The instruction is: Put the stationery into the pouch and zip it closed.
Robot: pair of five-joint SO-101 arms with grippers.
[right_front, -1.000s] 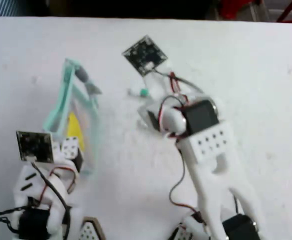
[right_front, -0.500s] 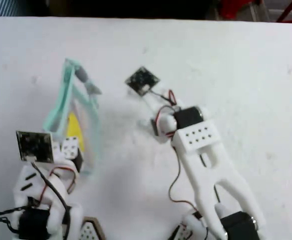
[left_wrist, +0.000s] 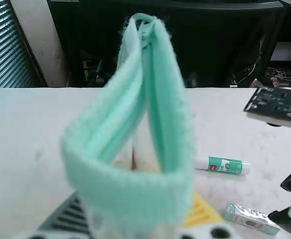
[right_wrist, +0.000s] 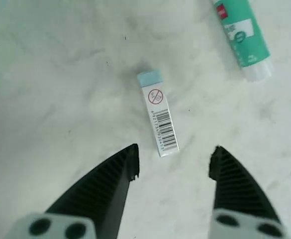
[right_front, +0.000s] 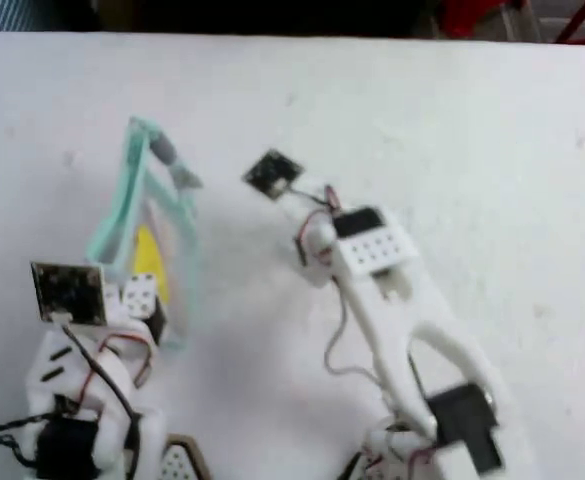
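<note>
On the white desk [right_front: 472, 120], eraser [right_wrist: 157, 119] and glue stick [right_wrist: 240, 35] lie outside the unzipped pouch [left_wrist: 150, 124]. The left hand [right_front: 144, 300] clamps the pouch open. The right hand [right_wrist: 174, 152] hangs spread over the eraser.

Seen from the left wrist, the pouch [left_wrist: 135, 164] stands so close that its mint rim blurs and screens most of its own inside. From the right wrist, the glue stick [right_wrist: 242, 37] runs past the picture's edge, cutting off 1 end, and the print on the small barcoded box [right_wrist: 157, 119] is too small to tell. From above, a yellow thing [right_front: 149, 255] in the pouch is too blurred to name. The left arm [right_front: 82, 400] and right arm [right_front: 402, 310] are both cut off at the lower edge.
</note>
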